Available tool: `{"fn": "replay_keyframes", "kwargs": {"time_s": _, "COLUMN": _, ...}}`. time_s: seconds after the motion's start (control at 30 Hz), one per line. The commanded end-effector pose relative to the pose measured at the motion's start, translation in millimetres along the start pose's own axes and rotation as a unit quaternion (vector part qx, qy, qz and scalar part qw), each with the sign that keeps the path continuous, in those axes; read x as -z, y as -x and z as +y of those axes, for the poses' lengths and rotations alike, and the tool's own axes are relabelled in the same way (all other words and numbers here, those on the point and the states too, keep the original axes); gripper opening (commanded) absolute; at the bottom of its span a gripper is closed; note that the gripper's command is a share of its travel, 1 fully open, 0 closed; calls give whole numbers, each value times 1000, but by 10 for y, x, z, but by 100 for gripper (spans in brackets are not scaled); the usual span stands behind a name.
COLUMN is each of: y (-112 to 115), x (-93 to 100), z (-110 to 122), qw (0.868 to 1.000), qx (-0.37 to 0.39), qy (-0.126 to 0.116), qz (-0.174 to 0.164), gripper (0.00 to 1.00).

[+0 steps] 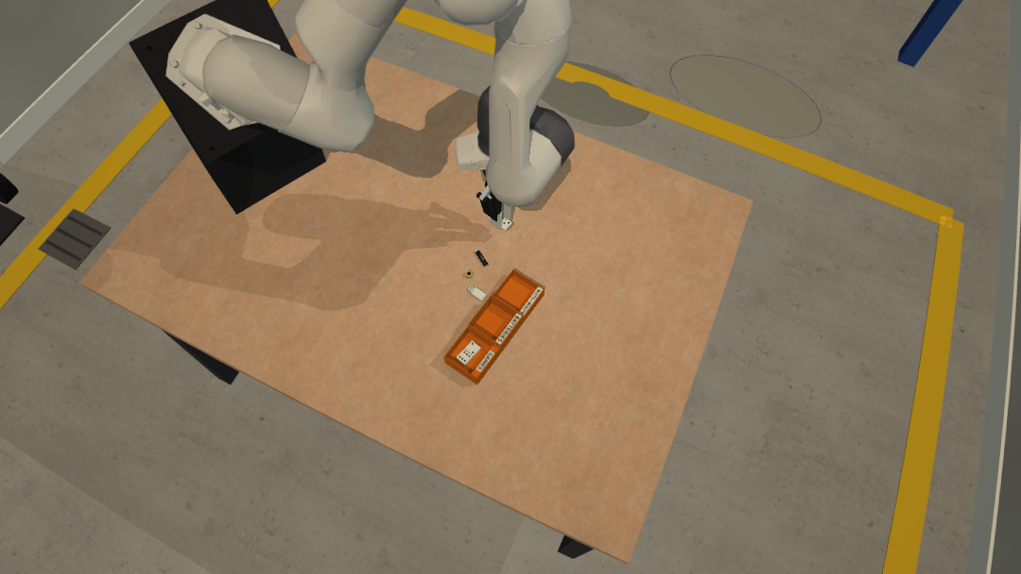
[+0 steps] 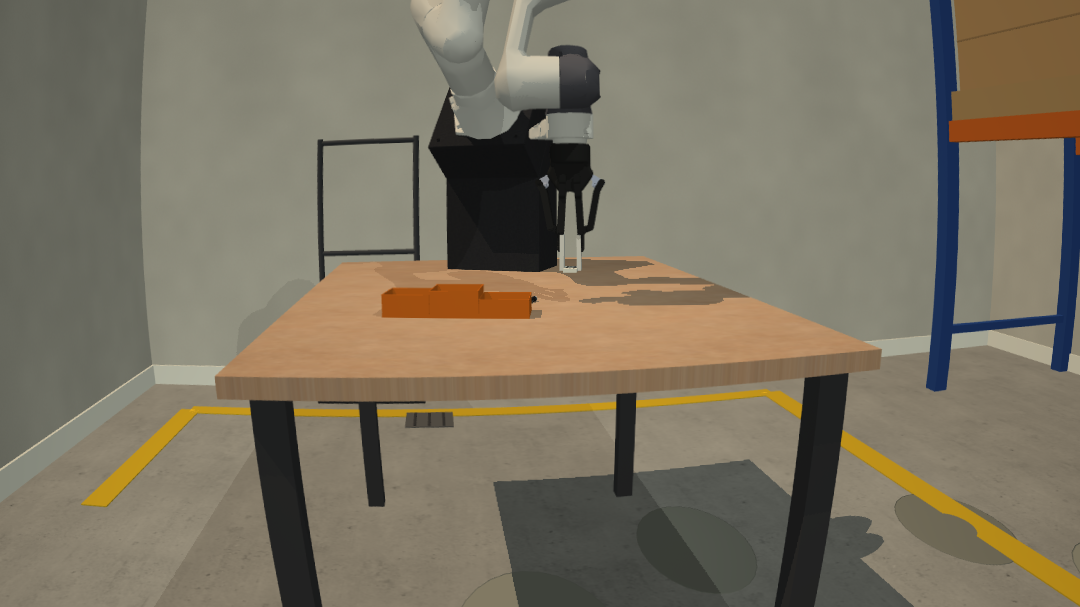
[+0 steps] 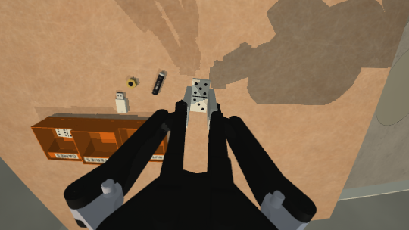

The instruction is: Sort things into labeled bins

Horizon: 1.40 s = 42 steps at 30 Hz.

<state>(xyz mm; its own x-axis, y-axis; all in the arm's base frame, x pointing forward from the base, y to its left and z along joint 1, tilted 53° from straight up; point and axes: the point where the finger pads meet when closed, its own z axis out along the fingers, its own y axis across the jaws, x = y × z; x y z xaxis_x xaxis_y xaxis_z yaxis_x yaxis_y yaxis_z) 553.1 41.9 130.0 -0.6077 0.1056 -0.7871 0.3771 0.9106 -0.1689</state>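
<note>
We see one white domino [image 3: 199, 95] with black pips pinched between the fingertips of the gripper [image 3: 200, 104], which has closed on its two long sides. In the exterior view the fingertips [image 2: 564, 259] stand right at the counter [image 2: 557, 345], so we cannot tell whether the domino rests on it or sits just above. A second domino [image 3: 64, 133] lies in the end compartment of the bins, so we count two in all.

Beyond the held piece, three small things lie on the counter between the gripper and the bins: one black USB stick [image 3: 159, 82], one small yellow ring-shaped part with a dark middle [image 3: 131, 83], and one white USB stick [image 3: 121, 103] just beside the bin wall.

The bins [image 1: 482, 369] are three orange compartments in a row, each with a white label strip on its front. The one holding the domino seems to read GAMES (the other two are too blurred for us to read).

The arm [image 1: 519, 123] reaches down from its black pedestal [image 1: 162, 47] at the counter's far corner.
</note>
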Motion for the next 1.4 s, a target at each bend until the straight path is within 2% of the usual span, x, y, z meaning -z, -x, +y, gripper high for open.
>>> {"fn": "replay_keyframes", "kwargs": {"time_s": 0.0, "y": -9, "x": 5, "z": -4, "qw": 1000, "qx": -3, "qy": -1, "qz": 1, "gripper": 13}}
{"fn": "replay_keyframes", "kwargs": {"time_s": 0.6, "y": -9, "x": 5, "z": -4, "qw": 1000, "qx": -3, "qy": -1, "qz": 1, "gripper": 13}}
{"fn": "replay_keyframes", "kwargs": {"time_s": 0.67, "y": 1, "x": 78, "z": 1, "qw": 1000, "qx": -3, "qy": -1, "qz": 1, "gripper": 13}}
{"fn": "replay_keyframes", "kwargs": {"time_s": 0.97, "y": 1, "x": 78, "z": 1, "qw": 1000, "qx": -3, "qy": -1, "qz": 1, "gripper": 13}}
{"fn": "replay_keyframes", "kwargs": {"time_s": 1.37, "y": 329, "x": 78, "z": -640, "qw": 1000, "qx": -3, "qy": -1, "qz": 1, "gripper": 13}}
